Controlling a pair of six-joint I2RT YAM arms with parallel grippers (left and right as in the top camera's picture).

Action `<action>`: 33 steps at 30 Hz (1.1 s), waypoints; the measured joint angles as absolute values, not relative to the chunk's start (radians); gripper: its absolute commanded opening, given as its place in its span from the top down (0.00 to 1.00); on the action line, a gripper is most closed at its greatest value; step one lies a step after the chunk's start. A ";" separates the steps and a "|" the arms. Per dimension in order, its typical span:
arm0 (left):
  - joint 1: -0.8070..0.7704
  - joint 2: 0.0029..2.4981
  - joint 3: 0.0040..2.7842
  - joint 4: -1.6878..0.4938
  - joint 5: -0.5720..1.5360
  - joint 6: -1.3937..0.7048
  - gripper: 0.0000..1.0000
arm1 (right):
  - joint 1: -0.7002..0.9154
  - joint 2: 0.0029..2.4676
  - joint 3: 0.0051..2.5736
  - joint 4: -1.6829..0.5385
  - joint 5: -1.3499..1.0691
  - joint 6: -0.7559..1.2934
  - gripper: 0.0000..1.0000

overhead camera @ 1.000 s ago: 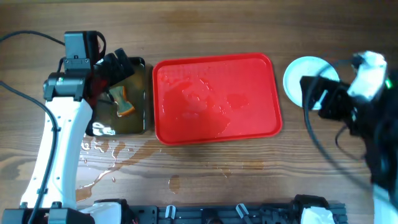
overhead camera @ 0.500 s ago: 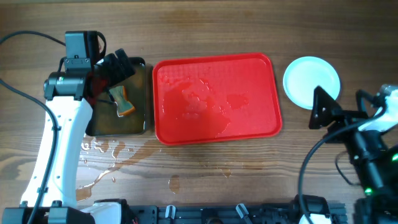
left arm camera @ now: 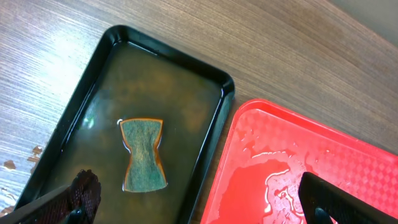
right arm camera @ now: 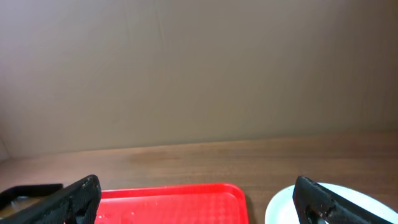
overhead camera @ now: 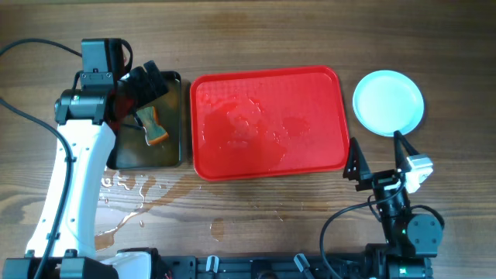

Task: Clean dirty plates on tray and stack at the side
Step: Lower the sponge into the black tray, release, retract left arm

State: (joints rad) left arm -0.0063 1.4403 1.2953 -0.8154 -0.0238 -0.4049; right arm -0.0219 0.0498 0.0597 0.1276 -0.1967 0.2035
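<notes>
Your left claw [overhead camera: 147, 85] hangs over the black tray [overhead camera: 186, 116], spread wide with nothing between its 2 fingers. From its wrist camera, the claw [left arm camera: 205, 208] frames the sponge [left arm camera: 144, 154], which lies flat in the murky water of the black tray [left arm camera: 211, 143] below, closer to the finger at the left of that view. The same sponge [overhead camera: 153, 126] sits just beside the claw from above.

The red tray [overhead camera: 267, 124] lies to the side of that claw, next to the black tray; its wet floor [left arm camera: 298, 162] reaches under the other finger.

Your right claw [overhead camera: 380, 159] is also wide open and grips nothing. Its one finger stands just beside the near corner of the red tray. The plates [overhead camera: 388, 102] rest on the bench [overhead camera: 256, 39] just ahead of this claw, apart from the red tray. You see 1 pale round face from above; how many lie under it cannot be told. In the right wrist view the claw [right arm camera: 199, 205] has the red tray [right arm camera: 168, 202] ahead between its fingers and the plates [right arm camera: 278, 210] behind 1 finger.

Water [overhead camera: 128, 198] is pooled on the bench.
</notes>
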 measured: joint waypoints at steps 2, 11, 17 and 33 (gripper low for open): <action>-0.006 1.440 1.295 -0.815 -0.024 -0.405 0.00 | -0.022 0.021 0.035 0.115 -0.197 0.204 0.00; -0.006 1.440 1.295 -0.815 -0.024 -0.405 0.00 | -0.015 0.017 0.006 0.007 -0.189 0.204 0.00; -0.006 1.440 1.295 -0.815 -0.024 -0.405 0.00 | -0.016 0.017 0.006 0.008 -0.189 0.204 0.00; -0.006 1.282 1.293 -0.816 -0.024 -0.405 0.00 | -0.016 0.017 0.006 0.008 -0.189 0.204 0.00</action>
